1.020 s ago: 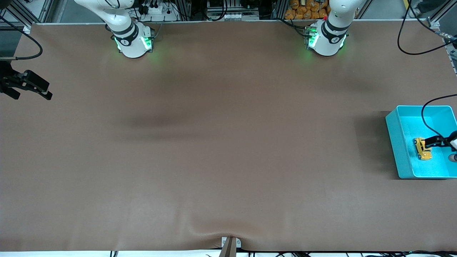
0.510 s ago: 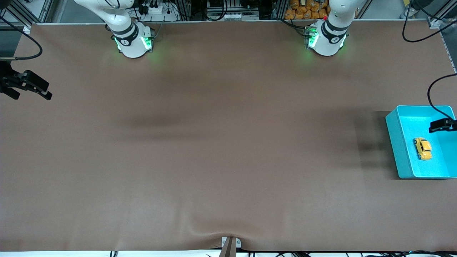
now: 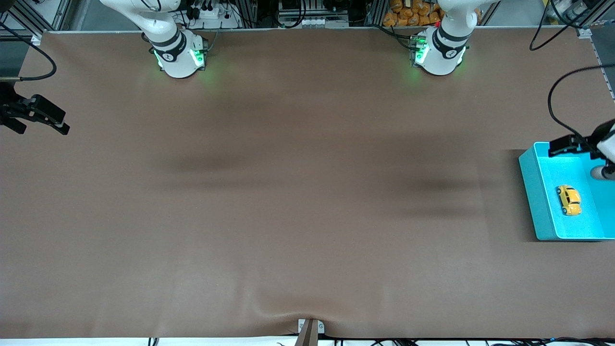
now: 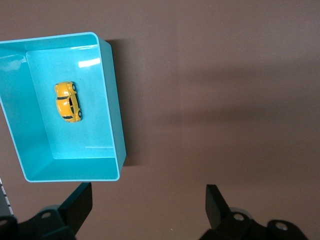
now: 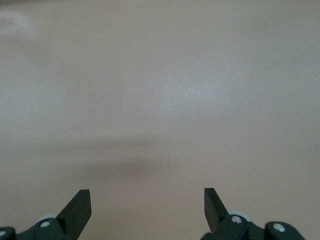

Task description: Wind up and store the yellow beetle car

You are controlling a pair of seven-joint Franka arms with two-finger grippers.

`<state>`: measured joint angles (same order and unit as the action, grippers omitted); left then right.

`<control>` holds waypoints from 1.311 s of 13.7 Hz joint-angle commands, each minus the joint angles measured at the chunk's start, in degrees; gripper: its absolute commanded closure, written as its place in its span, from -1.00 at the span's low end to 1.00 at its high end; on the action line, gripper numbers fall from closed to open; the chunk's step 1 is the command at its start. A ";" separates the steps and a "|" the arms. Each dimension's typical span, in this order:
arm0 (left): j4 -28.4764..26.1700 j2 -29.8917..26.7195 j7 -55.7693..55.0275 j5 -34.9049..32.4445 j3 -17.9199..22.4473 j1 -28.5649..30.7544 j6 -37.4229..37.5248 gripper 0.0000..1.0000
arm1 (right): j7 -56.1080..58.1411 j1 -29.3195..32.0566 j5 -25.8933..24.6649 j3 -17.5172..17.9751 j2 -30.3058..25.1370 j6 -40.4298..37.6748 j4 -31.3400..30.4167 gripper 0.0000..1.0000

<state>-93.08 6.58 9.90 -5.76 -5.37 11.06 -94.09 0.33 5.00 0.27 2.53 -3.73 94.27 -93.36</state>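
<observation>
The left gripper (image 3: 567, 145) hung in the air over the rim of the teal bin (image 3: 528, 192) farthest from the front camera, and it held nothing. In the left wrist view its fingers (image 4: 216, 202) were spread wide, the bare brown counter (image 3: 307, 192) showing between them and the bin sitting just past one tip. A black cable looped up from the wrist toward the edge of the counter.

Down in that bin lay the yellow beetle car (image 3: 569, 200), all on its own! It rested on its wheels on the teal floor, apart from every wall and well clear of the gripper, with its long axis running roughly along the bin's longer side. The left wrist view showed it plainly from above (image 4: 68, 102), roof up, dark windows and small black wheels visible. The bin itself (image 4: 112, 100) stood at the left arm's end of the counter.

Over at the right arm's end, the right gripper (image 3: 41, 117) waited above the counter's edge. Its fingers (image 5: 79, 206) were parted wide too, gripping nothing, with only plain counter under them
</observation>
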 commanded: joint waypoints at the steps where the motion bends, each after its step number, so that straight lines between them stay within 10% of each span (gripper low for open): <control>1: -1.22 -5.34 -4.07 3.29 7.37 -9.18 1.81 -1.00 | 0.81 1.06 0.79 0.54 0.48 -0.14 0.90 -1.00; 18: 3.79 -7.81 -10.42 5.85 7.48 -14.22 10.07 -1.00 | 0.72 1.15 0.79 0.54 0.39 -0.31 0.90 -1.00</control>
<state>-90.02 -1.12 -0.50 -0.49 1.95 -2.87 -85.58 0.33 5.14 0.27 2.54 -3.72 94.28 -93.36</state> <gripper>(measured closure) 0.000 0.000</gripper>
